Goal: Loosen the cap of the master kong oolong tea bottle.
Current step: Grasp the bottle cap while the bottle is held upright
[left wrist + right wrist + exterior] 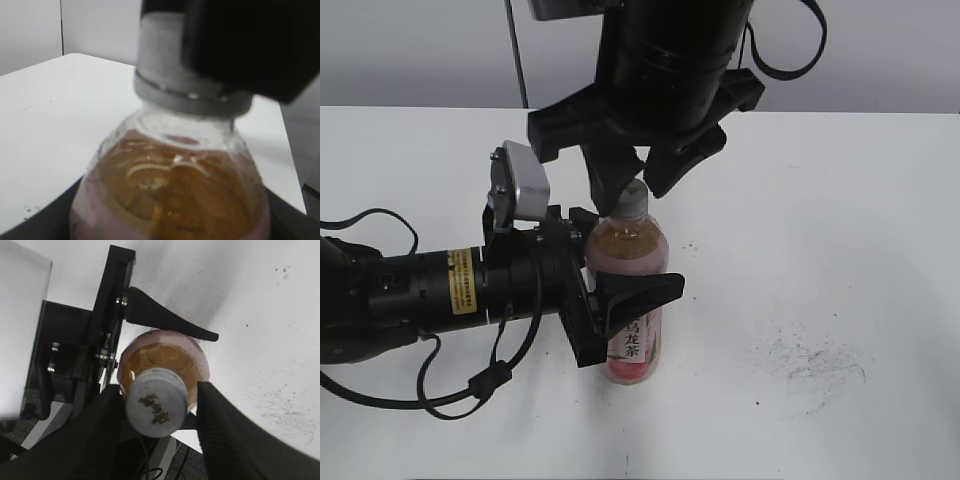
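Oolong tea bottle clamped upright, cap between the upper fingers

Master Kong oolong tea bottle, a slim clear plastic bottle of amber tea with a pink label and a white panel of black Chinese characters, stands upright on the white bench, a little left of the middle and toward the near edge. Its small round white ribbed screw cap sits on the neck, distinct brown print showing on top in the right wrist view.

The left gripper comes in from the left, lying low along the bench. Its black fingers are clamped on the body of the bottle at label height, one on the near side and the other hidden behind it.

The right gripper hangs straight down from above. Its black fingers stand on either side of the cap, close against its ribbed wall; in the left wrist view one finger covers the right half of the cap. Whether both pads press firmly on the cap cannot be told for certain, though they appear to touch it.

Faint dark specks mark the bench to the right of the bottle.
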